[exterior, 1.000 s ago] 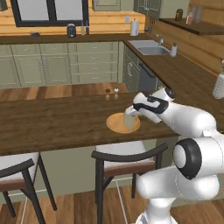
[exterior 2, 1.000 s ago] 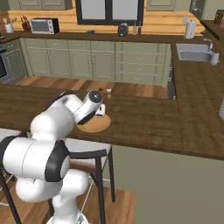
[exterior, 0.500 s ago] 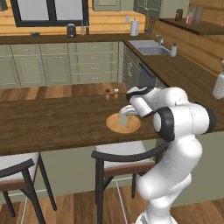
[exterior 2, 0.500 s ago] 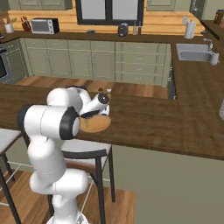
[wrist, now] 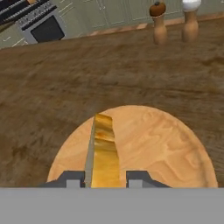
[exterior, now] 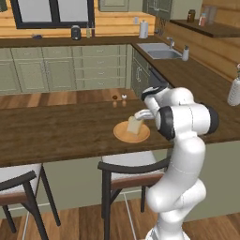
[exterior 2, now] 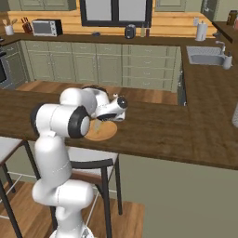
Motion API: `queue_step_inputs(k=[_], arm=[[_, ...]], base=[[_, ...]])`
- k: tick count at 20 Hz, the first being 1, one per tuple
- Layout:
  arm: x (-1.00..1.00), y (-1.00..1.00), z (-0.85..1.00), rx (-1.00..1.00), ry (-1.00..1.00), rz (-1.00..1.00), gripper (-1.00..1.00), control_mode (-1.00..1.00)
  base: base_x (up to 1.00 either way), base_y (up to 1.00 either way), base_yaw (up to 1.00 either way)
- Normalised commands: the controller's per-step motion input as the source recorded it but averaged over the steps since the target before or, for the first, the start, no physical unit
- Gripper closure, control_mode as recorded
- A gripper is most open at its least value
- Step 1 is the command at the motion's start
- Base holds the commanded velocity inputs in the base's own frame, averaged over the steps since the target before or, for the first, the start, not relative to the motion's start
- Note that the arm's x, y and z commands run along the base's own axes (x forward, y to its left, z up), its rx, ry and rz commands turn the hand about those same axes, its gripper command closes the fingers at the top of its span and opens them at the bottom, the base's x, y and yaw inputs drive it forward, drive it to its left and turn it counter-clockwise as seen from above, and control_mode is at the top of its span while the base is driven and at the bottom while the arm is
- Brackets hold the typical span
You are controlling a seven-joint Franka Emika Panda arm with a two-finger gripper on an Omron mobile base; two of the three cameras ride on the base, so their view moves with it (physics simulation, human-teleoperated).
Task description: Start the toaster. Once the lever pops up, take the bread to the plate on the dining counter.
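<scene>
end effector (wrist: 105, 178): open around the bread (wrist: 104, 151), slice released upright on edge on the plate (wrist: 170, 144). plate sat on the tabletop (wrist: 65, 83) (two shakers (wrist: 174, 19) beyond).

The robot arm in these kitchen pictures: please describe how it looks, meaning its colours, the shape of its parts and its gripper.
The arm is made of glossy white rounded segments with dark bands at the joints. No cables or markings can be seen. The gripper ends in two small dark grey finger tips.
</scene>
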Motion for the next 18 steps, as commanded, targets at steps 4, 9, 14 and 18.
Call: queue_step_inputs(k=[4,9,14,18], arm=[[-0.17,0.00,-0.04,-0.04,0.00,0.00,-1.00,-1.00],[-0.30,0.00,-0.01,-0.15,0.00,0.00,-1.00,-1.00],[-0.03,-0.07,0.10,-0.21,-0.02,-0.06,-1.00,-1.00],[0.00,-0.01,0.28,-0.24,-0.02,-0.09,-1.00,-1.00]], base=[[0.00,0.00,0.00],[0.00,0.00,0.00],[0.00,0.00,0.00],[0.00,0.00,0.00]])
